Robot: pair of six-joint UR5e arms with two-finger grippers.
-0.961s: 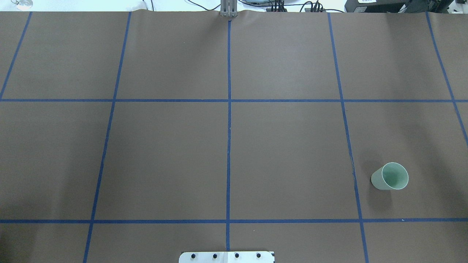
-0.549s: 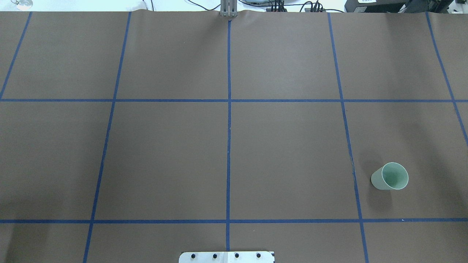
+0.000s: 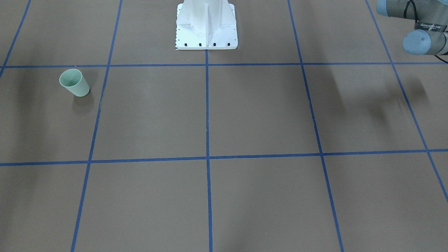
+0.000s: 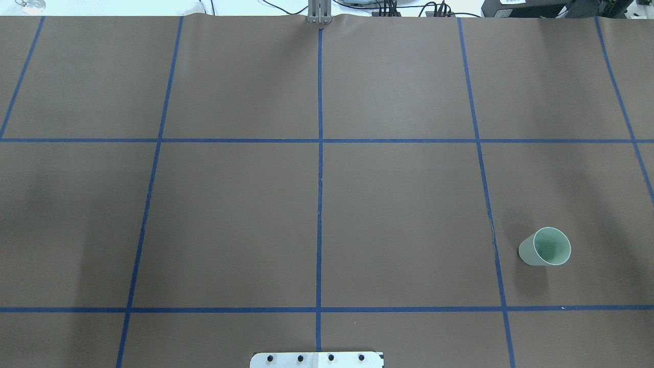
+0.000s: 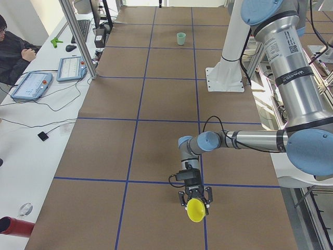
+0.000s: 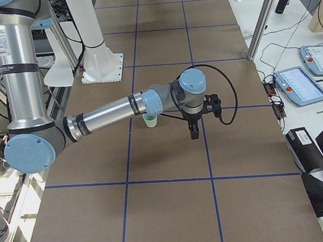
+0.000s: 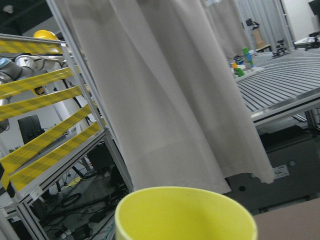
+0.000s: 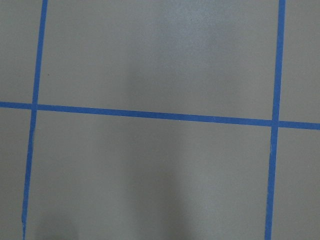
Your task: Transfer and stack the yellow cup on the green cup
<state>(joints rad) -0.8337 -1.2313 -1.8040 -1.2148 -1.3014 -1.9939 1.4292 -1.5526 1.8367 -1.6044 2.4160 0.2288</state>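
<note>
The green cup (image 4: 545, 248) stands upright on the brown table, on my right side; it also shows in the front-facing view (image 3: 74, 82) and the exterior right view (image 6: 151, 120). The yellow cup (image 5: 196, 210) sits in my left gripper (image 5: 195, 200), lifted off the table near its left end and tipped on its side. Its rim fills the bottom of the left wrist view (image 7: 185, 215), with the room behind it. My right gripper (image 6: 193, 130) points down just beyond the green cup; I cannot tell whether it is open or shut. Neither gripper shows in the overhead view.
Blue tape lines (image 4: 320, 168) divide the table into squares. The white robot base (image 3: 206, 24) stands at the table's near edge. An operator (image 5: 13, 49) and tablets sit beside the table's far side. My left arm's elbow (image 3: 420, 35) hangs over the table's corner.
</note>
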